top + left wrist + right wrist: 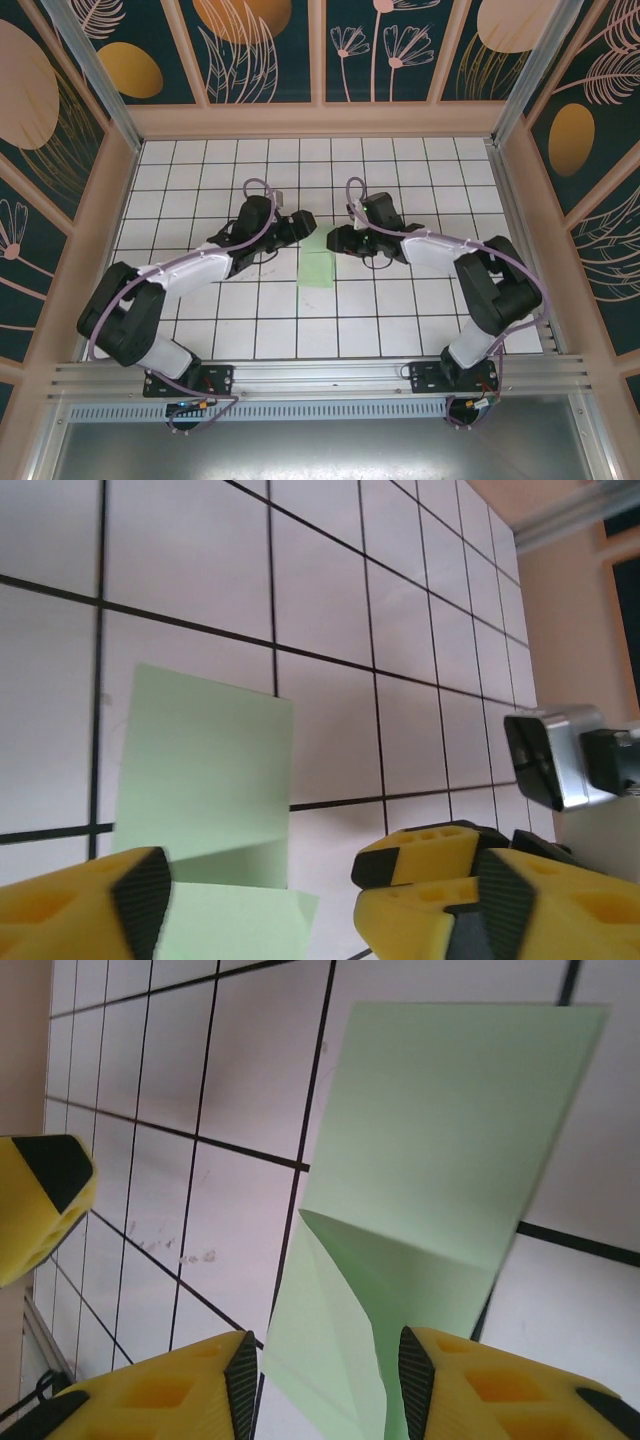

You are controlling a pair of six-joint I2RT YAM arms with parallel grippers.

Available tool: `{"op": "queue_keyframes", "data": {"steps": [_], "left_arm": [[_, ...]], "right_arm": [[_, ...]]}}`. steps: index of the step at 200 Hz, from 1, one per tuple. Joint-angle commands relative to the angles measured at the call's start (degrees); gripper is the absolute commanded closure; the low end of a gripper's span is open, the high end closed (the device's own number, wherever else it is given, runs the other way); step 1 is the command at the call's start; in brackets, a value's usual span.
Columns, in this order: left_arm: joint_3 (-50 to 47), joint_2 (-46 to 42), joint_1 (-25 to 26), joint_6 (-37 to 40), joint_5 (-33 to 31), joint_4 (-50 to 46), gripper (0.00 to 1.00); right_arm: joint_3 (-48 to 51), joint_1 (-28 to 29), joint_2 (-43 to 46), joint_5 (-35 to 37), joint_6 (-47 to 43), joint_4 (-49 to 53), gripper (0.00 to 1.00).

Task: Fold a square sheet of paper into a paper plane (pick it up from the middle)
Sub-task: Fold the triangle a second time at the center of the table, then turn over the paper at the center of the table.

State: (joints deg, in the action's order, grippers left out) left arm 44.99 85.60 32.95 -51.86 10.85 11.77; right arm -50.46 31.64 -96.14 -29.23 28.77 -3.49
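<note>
The paper (317, 262) lies mid-table (230, 330), partly folded (one flap seems a little raised). The left gripper (262, 895) is spread wide and empty. The right gripper (328, 1385) is parted too, holding nothing, I think. The paper is light, limp and slippery, so pinch it at the middle crease.

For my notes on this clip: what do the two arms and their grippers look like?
Both the left arm and the right arm have black joints and bases with pale grey-white link shells. A lilac cable loops along each. The left gripper and the right gripper carry chunky yellow fingers with recessed pockets, tipped by black pads. No markings are legible.
</note>
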Motion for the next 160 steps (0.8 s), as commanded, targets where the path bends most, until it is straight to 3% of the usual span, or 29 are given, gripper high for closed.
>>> {"op": "queue_keyframes", "data": {"steps": [1, 20, 67, 125, 160], "left_arm": [[-3.6, -2.1, -0.2, -0.2, -3.7, -0.4, 0.08], [-4.5, -2.8, -0.2, 0.6, -2.5, -0.3, 0.01], [-5.7, -1.9, -0.2, 0.4, 0.6, 2.2, 0.02], [-7.6, -0.2, -0.2, -1.4, 5.4, 7.0, 0.01], [-8.7, 0.7, -0.2, -2.4, 7.5, 10.0, 0.02]], "right_arm": [[-1.7, 0.1, -3.1, -4.6, -4.4, -2.0, 0.55], [-2.3, 0.0, -4.6, -4.1, -5.9, -0.6, 0.59], [-0.9, -1.7, -6.1, -6.1, -6.4, -3.7, 0.69], [-1.6, -1.6, -8.3, -9.2, -7.4, -4.1, 0.70], [-1.6, -1.5, -9.1, -10.6, -7.5, -5.0, 0.81]]}}
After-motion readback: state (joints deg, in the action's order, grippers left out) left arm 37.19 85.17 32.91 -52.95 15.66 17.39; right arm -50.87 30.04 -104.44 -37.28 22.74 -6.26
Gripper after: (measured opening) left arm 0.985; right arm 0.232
